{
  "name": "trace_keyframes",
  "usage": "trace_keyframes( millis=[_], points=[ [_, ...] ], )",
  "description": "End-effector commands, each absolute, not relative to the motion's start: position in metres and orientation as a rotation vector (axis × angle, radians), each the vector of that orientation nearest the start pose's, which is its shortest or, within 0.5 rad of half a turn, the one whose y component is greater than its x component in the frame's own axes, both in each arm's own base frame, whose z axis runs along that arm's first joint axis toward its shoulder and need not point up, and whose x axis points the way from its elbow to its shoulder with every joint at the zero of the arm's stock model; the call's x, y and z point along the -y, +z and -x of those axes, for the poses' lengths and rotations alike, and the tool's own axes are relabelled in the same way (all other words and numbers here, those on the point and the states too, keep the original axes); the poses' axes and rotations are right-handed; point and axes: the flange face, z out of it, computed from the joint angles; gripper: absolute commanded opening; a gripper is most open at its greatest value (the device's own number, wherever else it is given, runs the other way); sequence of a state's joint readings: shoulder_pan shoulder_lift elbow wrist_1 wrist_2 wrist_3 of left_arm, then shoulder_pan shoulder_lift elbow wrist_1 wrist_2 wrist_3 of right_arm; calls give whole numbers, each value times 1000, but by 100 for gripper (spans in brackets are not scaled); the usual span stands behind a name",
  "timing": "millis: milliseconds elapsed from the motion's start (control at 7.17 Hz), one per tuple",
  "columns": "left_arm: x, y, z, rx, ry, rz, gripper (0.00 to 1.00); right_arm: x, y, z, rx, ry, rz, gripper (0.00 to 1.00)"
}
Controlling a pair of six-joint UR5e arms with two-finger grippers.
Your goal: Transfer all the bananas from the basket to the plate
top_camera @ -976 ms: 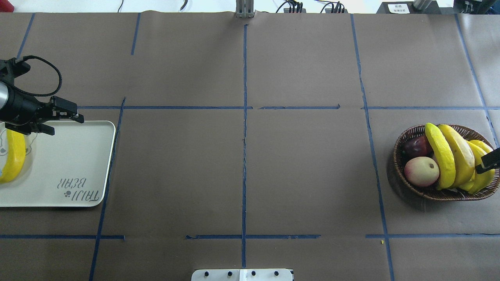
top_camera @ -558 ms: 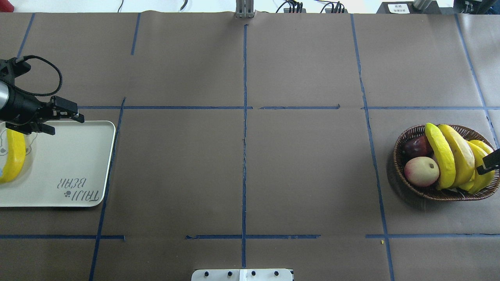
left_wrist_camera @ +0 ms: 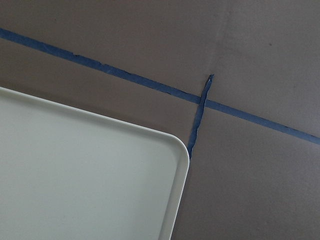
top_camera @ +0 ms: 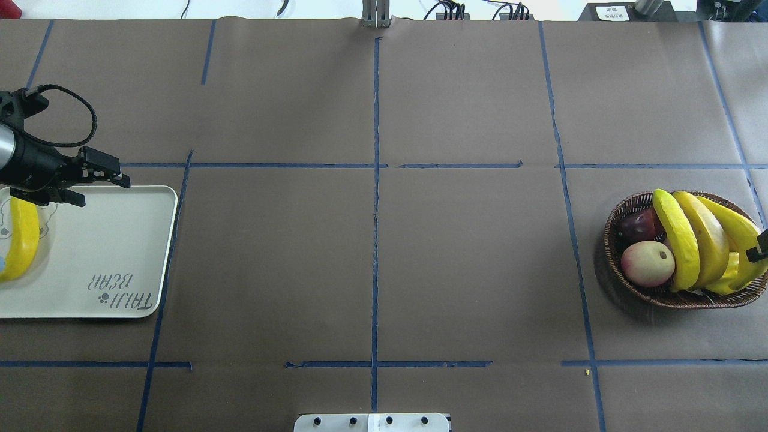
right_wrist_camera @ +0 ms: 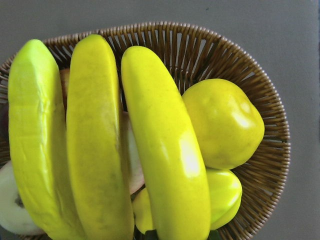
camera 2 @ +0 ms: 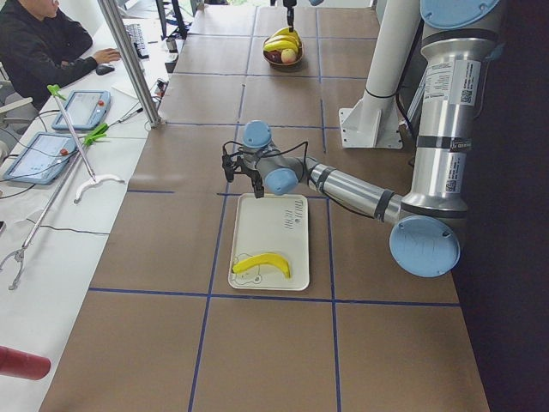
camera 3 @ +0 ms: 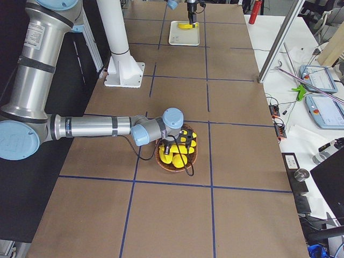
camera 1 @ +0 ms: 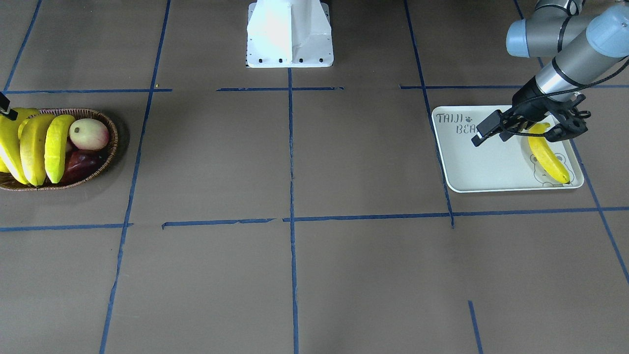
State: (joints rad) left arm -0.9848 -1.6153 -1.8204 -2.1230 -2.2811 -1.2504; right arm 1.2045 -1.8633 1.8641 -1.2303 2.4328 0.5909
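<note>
One banana (top_camera: 24,240) lies on the white plate (top_camera: 108,240) over the bear drawing; it also shows in the front view (camera 1: 545,152). My left gripper (top_camera: 102,180) hangs open and empty over the plate's far edge. The brown basket (top_camera: 624,222) holds three bananas. Two of them (top_camera: 678,240) lie side by side. The third banana (top_camera: 735,231) lies slanted over the plump yellow fruits (right_wrist_camera: 222,122). My right gripper (top_camera: 762,246) shows only one finger at the view's edge and seems shut on that third banana (right_wrist_camera: 165,150). The wrist view shows two fingertips at its bottom edge.
A pink-white apple (top_camera: 647,263) and a dark red apple (top_camera: 639,223) sit in the basket's left part. The robot's white base (camera 1: 290,34) stands at the table's near edge. Blue tape lines cross the brown table. A person sits at a side desk (camera 2: 43,43).
My right gripper has shifted right, and the third banana has swung out over the plump yellow fruits. My left gripper has hardly moved.
</note>
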Motion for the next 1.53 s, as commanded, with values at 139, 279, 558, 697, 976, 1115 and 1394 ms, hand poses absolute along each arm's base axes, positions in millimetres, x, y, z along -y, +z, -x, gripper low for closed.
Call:
trace_keyframes(
  millis=[139, 279, 558, 697, 976, 1115, 1394],
  points=[
    [470, 446, -230, -1052, -301, 35, 99, 365, 557, 45, 890, 107, -10, 0],
    [470, 446, -230, -1052, -301, 37, 99, 357, 524, 40, 894, 93, -67, 0],
    [470, 446, -231, -1052, -299, 37, 99, 366, 472, 41, 930, 53, -164, 0],
    [472, 442, -232, -1058, -295, 34, 99, 391, 440, 59, 951, 32, -160, 0],
    [479, 407, -259, -1102, -318, 56, 99, 443, 347, 123, 1001, 131, -73, 0],
    [481, 379, -279, -1136, -336, 75, 99, 444, 312, 166, 1047, 154, -23, 0],
    [488, 321, -303, -1215, -396, 106, 99, 424, 258, 232, 1195, 215, -18, 0]
  ],
)
